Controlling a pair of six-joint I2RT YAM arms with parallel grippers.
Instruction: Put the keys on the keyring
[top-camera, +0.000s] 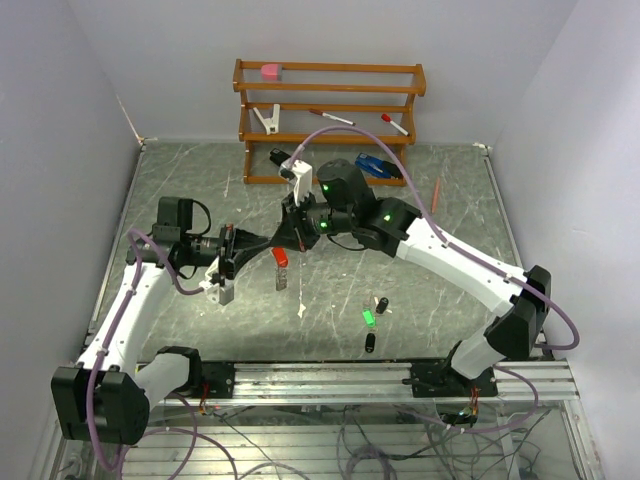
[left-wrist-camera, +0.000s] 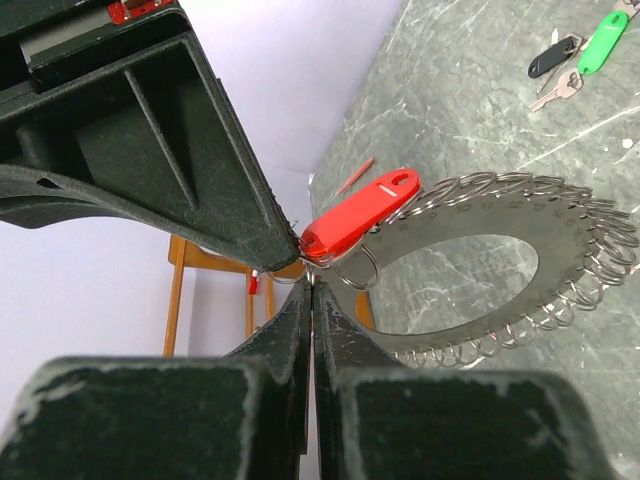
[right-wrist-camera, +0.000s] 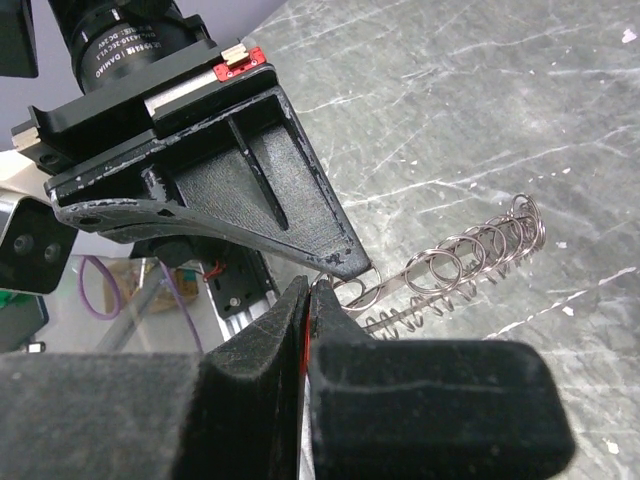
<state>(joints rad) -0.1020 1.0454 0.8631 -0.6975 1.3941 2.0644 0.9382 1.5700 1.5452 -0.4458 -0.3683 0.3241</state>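
Two end effectors meet tip to tip over the desk, with one key and the keyring between them.

The left end effector (left-wrist-camera: 312, 288) is pinched fully closed on the rim of the keyring (left-wrist-camera: 520, 215), which juts out beyond its tips. The right end effector (right-wrist-camera: 308, 297) is clamped just as tight, with a sliver of the red key (left-wrist-camera: 360, 212) between its fingers. The key's head lies against the ring's rim, right at the left tips. Behind the right end effector, toward the arm bases, three more keys lie on open desk (top-camera: 200, 180): one green key (top-camera: 368, 318) and two black keys (top-camera: 381, 304). That makes four keys and one keyring. Walls close in three sides of the desk. A wooden rack (top-camera: 330, 68) stands at the far wall, well beyond both tips. The lettering on a lens barrel (right-wrist-camera: 120, 30) is too small to read.
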